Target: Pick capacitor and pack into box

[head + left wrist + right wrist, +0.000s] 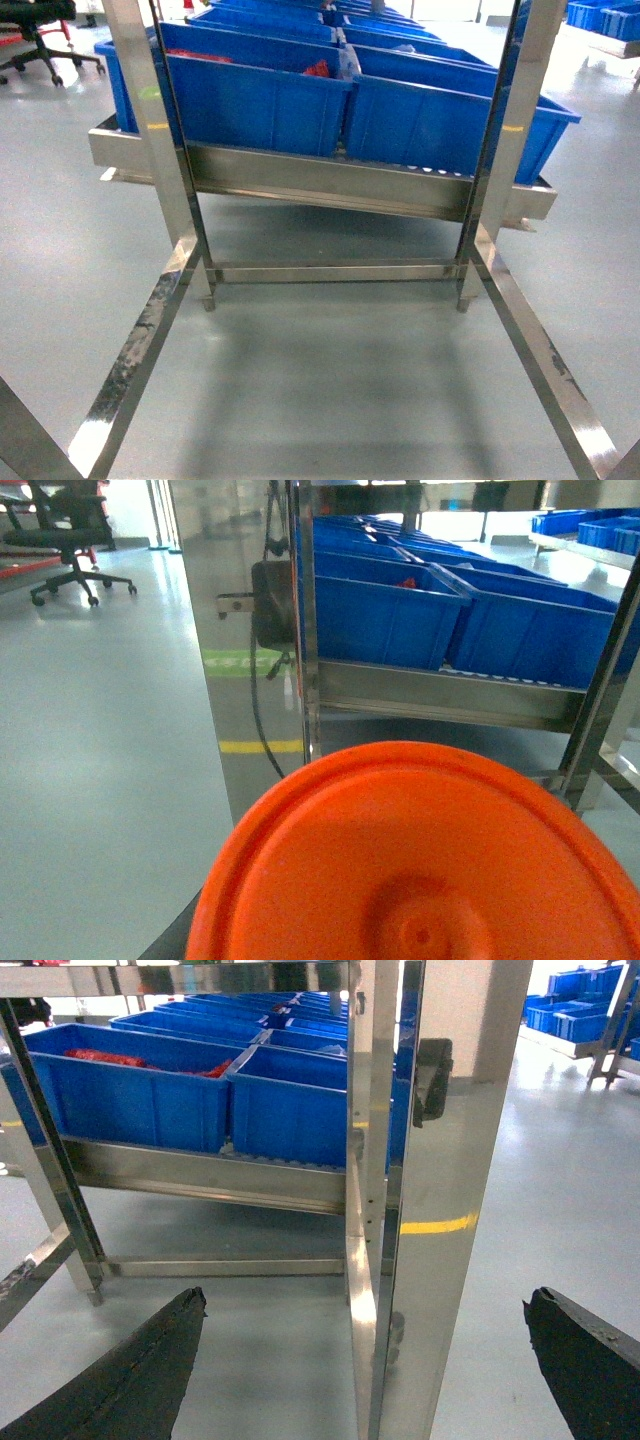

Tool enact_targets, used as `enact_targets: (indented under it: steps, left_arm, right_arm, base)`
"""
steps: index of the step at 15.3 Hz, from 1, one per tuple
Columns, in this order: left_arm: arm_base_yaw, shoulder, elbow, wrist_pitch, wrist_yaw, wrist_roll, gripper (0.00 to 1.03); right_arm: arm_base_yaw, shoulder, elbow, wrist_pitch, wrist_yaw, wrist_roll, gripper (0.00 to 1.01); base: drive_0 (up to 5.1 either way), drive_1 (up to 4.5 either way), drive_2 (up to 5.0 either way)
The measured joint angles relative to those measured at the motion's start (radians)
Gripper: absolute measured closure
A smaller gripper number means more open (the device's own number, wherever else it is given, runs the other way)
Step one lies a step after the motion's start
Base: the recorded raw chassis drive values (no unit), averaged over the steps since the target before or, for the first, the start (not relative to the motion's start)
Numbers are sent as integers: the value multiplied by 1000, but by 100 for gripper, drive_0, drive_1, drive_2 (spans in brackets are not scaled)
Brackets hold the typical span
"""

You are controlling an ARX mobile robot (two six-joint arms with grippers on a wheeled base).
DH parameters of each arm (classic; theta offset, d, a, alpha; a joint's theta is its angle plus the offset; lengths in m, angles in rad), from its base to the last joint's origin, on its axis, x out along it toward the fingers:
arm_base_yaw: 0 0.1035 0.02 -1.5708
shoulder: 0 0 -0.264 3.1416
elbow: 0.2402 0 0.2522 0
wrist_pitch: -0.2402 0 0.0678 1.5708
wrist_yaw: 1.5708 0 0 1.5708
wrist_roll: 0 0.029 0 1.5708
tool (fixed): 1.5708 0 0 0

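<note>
Right gripper (365,1360) gapes wide and empty before the rack (330,185) of blue bins (260,95) — apparently staged for approach — left gripper unseen behind the orange capacitor it holds; box not in view.

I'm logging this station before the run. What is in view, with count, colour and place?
bins: several in rows, exact count unclear, blue, on the tilted rack shelf; more far right in the wrist views.
red parts: a few, in the left bins; too small to identify.
rack: one, steel, ahead of the robot.
office chair: one, black, far left on the floor.
capacitor: one, orange, filling the bottom of the left wrist view.
floor tape: yellow line, seen as a reflection in a steel panel.
right gripper: black fingers spread wide, empty.
</note>
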Motion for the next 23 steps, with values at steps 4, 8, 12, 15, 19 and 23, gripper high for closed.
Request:
enact_targets:
  steps: [4, 8, 12, 15, 19, 23]
  left_arm:
    - [0, 0, 0, -1, 0, 0, 60]
    - [0, 0, 0, 3, 1, 0, 60]
    - [0, 0, 0, 0, 0, 0, 60]
    - [0, 0, 0, 0, 0, 0, 60]
    - [0, 0, 0, 0, 0, 0, 60]
    - [0, 0, 0, 0, -1, 0, 60]
  right_arm:
    - [0, 0, 0, 2, 0, 0, 3]
    - [0, 0, 0, 0, 0, 0, 3]
    - [0, 0, 0, 1, 1, 0, 3]
    - [0, 0, 0, 0, 0, 0, 3]
    - [0, 0, 0, 0, 0, 0, 3]
    - [0, 0, 0, 1, 0, 0, 3]
  base:
    - [0, 0, 0]
    - [-333, 182, 182]
    - [-483, 236, 236]
    - [-488, 239, 239]
    - [-488, 239, 239]
    - [-491, 240, 240]
